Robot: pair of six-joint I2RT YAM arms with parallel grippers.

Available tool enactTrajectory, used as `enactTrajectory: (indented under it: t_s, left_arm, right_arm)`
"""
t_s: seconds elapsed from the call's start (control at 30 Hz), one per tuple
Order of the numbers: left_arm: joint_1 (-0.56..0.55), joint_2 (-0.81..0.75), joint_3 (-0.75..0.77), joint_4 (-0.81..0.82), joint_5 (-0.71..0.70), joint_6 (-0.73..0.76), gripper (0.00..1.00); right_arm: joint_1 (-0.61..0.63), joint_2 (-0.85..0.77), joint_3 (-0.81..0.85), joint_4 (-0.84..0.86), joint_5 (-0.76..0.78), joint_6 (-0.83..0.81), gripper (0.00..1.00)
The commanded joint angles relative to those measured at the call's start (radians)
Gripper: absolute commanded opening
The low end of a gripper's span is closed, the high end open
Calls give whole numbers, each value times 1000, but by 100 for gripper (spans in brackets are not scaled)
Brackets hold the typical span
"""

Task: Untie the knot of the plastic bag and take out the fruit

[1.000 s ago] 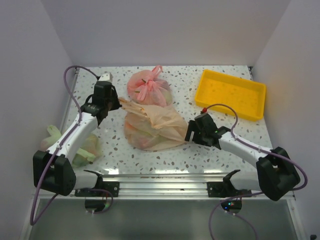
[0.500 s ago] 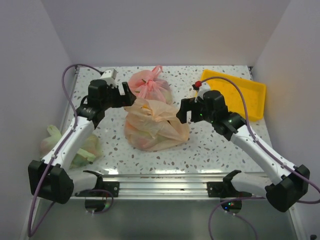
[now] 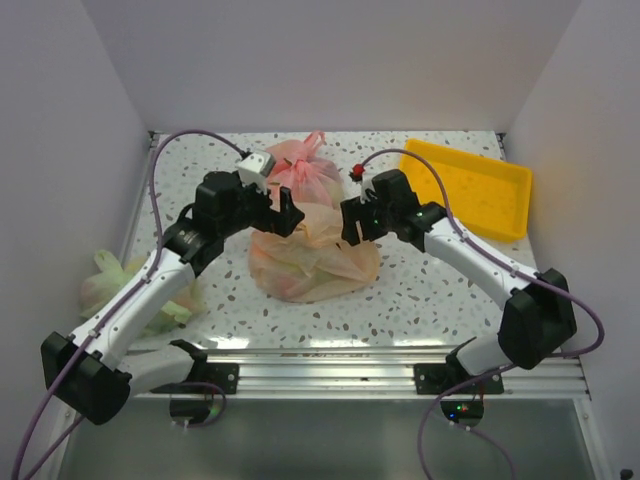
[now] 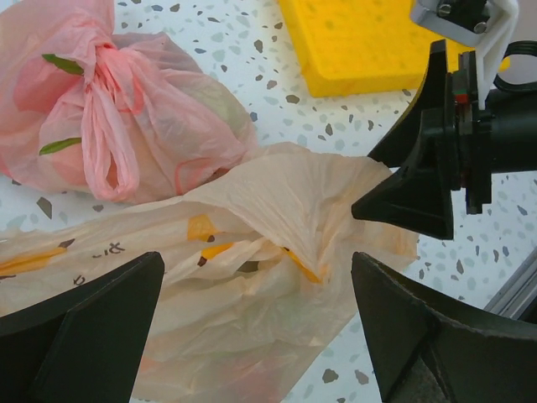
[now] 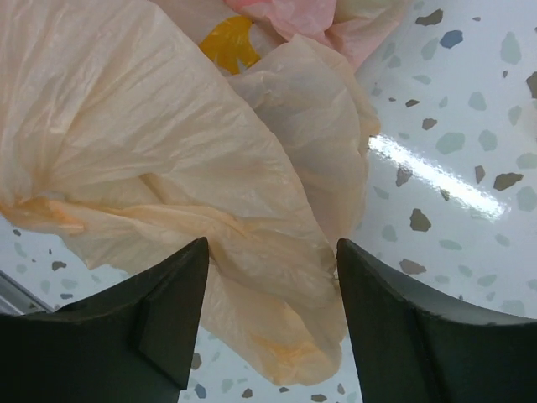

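The peach-orange plastic bag [image 3: 312, 262] lies mid-table, crumpled and low. Its knot shows as a puckered gather of film [image 4: 312, 256] at the top. The fruit is only faint red and green tints through the film [image 4: 243, 365]. My left gripper [image 3: 285, 215] hovers over the bag's upper left, wide open [image 4: 260, 281], with film below it and nothing held. From the right, my right gripper [image 3: 350, 222] meets the bag. A loose fold of the bag [image 5: 277, 243] lies between the right gripper's [image 5: 273, 273] half-spread fingers, unclamped. The two grippers are clearly apart.
A knotted pink bag [image 3: 298, 172] sits just behind the peach one, touching it. A yellow tray [image 3: 470, 185] stands at the back right. A pale green bag [image 3: 130, 285] lies by the left edge, under the left arm.
The left gripper let go of the stretched handles, opened wide and swung right over the bag. The right arm lifted from the bag's right side to its top, and its jaws narrowed.
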Motion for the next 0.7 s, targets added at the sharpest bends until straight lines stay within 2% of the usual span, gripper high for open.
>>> enactTrajectory:
  t_s: [0.0, 0.03, 0.1, 0.13, 0.17, 0.3, 0.5, 0.67]
  left_arm:
    - [-10, -2, 22, 32, 24, 82, 100]
    - [-10, -2, 20, 31, 29, 103, 100]
    - [-12, 1, 20, 29, 47, 119, 100]
    - [-12, 1, 20, 24, 50, 132, 100]
    - [-12, 2, 20, 23, 61, 143, 100]
    - [-12, 21, 26, 24, 56, 194, 100]
    - [-12, 100, 69, 55, -63, 150, 99]
    - [-12, 171, 83, 87, -86, 85, 86]
  right_arm:
    - [-6, 24, 39, 75, -64, 4, 63]
    - [-12, 29, 45, 83, -69, 13, 42]
    - [-17, 21, 47, 116, -73, 50, 21]
    - [-24, 15, 50, 127, -72, 62, 7]
    - [-30, 9, 55, 133, -67, 73, 1]
    - [-44, -30, 65, 159, -79, 125, 0]
    - [-46, -39, 59, 155, -70, 149, 0]
    - [-47, -47, 36, 165, -73, 162, 0]
